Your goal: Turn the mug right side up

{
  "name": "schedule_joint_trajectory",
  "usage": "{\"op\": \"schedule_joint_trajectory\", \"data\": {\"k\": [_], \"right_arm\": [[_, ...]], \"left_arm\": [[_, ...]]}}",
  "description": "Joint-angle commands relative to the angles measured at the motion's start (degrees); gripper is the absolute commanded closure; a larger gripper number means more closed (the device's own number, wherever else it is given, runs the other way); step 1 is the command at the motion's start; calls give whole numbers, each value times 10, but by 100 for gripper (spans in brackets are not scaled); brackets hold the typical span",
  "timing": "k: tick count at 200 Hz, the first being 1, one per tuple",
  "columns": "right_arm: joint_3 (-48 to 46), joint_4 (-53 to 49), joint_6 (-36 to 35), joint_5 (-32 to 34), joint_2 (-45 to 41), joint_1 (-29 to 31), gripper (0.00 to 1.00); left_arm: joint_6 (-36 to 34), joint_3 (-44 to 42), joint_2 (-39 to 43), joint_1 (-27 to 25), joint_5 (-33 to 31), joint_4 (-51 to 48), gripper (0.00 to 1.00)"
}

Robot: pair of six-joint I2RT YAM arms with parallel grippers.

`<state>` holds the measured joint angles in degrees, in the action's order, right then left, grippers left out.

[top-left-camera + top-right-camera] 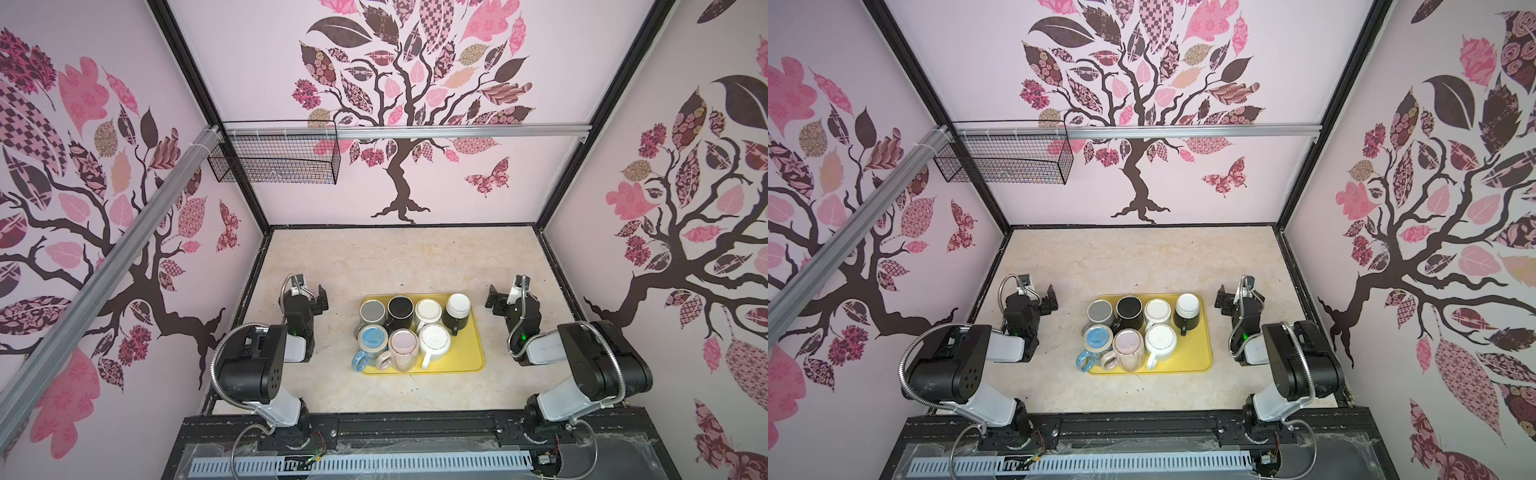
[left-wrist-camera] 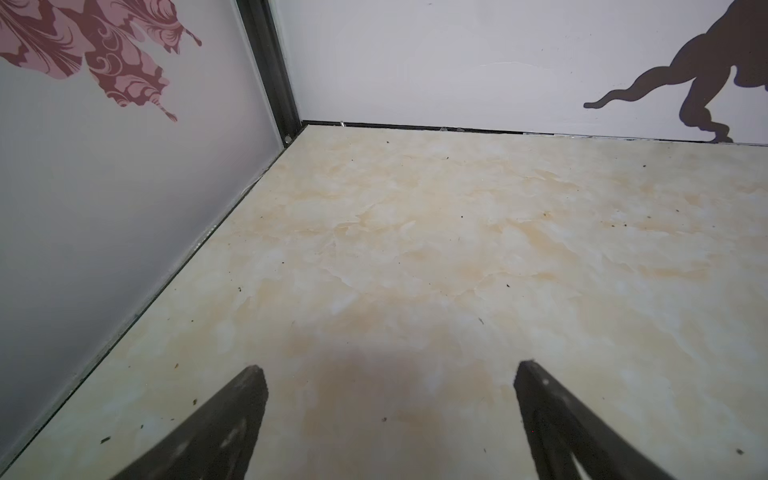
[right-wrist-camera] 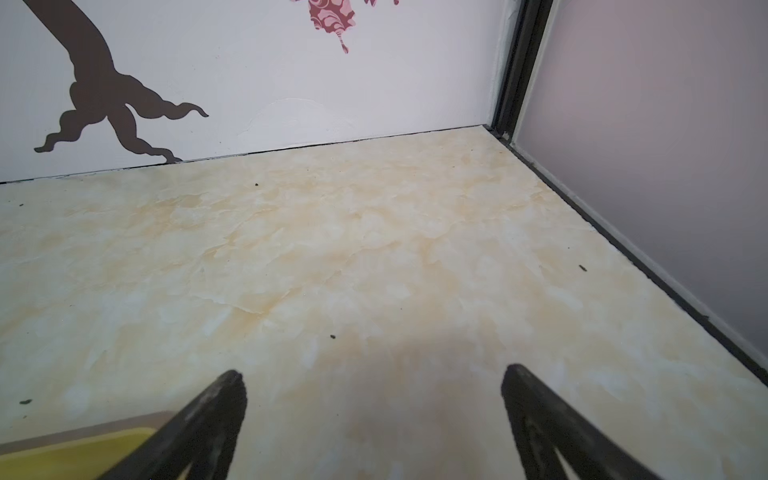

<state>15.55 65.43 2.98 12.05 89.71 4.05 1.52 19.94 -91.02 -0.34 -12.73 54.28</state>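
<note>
Several mugs stand bottom up on a yellow tray (image 1: pixel 467 353) (image 1: pixel 1196 351) at the middle of the table. Among them are a grey mug (image 1: pixel 372 311), a black mug (image 1: pixel 400 309), a blue mug (image 1: pixel 372 338), a pink mug (image 1: pixel 404 345) and a white ribbed mug (image 1: pixel 434 338). My left gripper (image 1: pixel 320 297) (image 2: pixel 390 370) hovers left of the tray, open and empty. To the tray's right, the right gripper (image 1: pixel 496 300) (image 3: pixel 372 374) is open and empty too. Both point toward the back wall, and only a corner of the tray (image 3: pixel 83 449) shows in the right wrist view.
A black wire basket (image 1: pixel 274 158) hangs from an aluminium rail (image 1: pixel 457 131) on the back wall, high up. Decorated walls close in the table on three sides. Bare marble-patterned tabletop (image 1: pixel 399 262) lies between the tray and the back wall.
</note>
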Motion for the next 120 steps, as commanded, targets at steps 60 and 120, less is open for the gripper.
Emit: {"op": "schedule_joint_trajectory", "data": {"k": [60,120], "right_arm": [[8,12,-5,-5,-1,-2,0],[9,13,-4,-5,-1,-3,0]], "left_arm": [[7,13,1,6,22,3,4],[10,14,3,10,27,3,4]]}}
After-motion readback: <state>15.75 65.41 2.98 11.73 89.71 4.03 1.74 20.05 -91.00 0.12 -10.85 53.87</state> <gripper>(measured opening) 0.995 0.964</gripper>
